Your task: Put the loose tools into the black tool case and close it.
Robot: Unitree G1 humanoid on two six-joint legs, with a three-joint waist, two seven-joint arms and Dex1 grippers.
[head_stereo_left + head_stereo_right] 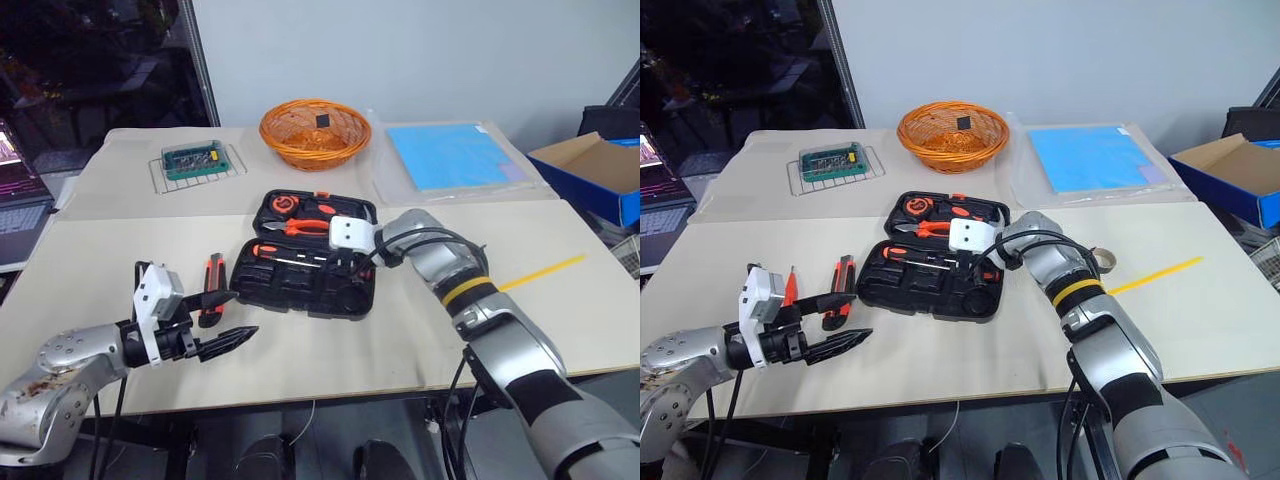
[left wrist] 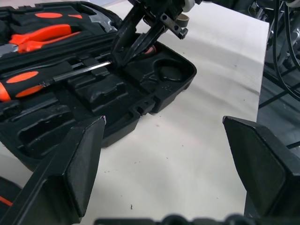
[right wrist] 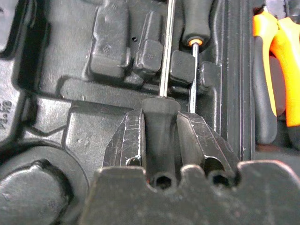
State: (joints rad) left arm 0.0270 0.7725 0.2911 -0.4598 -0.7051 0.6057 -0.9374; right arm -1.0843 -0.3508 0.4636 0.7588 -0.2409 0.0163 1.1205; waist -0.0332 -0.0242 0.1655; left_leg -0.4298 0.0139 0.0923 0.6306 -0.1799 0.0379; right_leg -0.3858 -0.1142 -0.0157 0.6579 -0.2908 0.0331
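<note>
Our right arm reaches forward and bends left, its gripper (image 2: 140, 40) angled downward, fingers (image 3: 129, 140) clamped on a dark handle. Our left arm is low at our left, its gripper (image 1: 228, 318) pointing rightward, fingers spread wide, empty.

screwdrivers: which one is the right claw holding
The long screwdriver whose dark handle sits between the right claw fingers, over the black tool case. The other long one lies free in its recess, orange-and-black handle unheld.

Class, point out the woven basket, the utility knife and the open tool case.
Woven basket (image 1: 315, 133), left eye view, front wall.
Utility knife (image 1: 212, 290), left eye view, mid-body.
Tool case (image 1: 290, 290), left eye view, empty front recesses.
</note>
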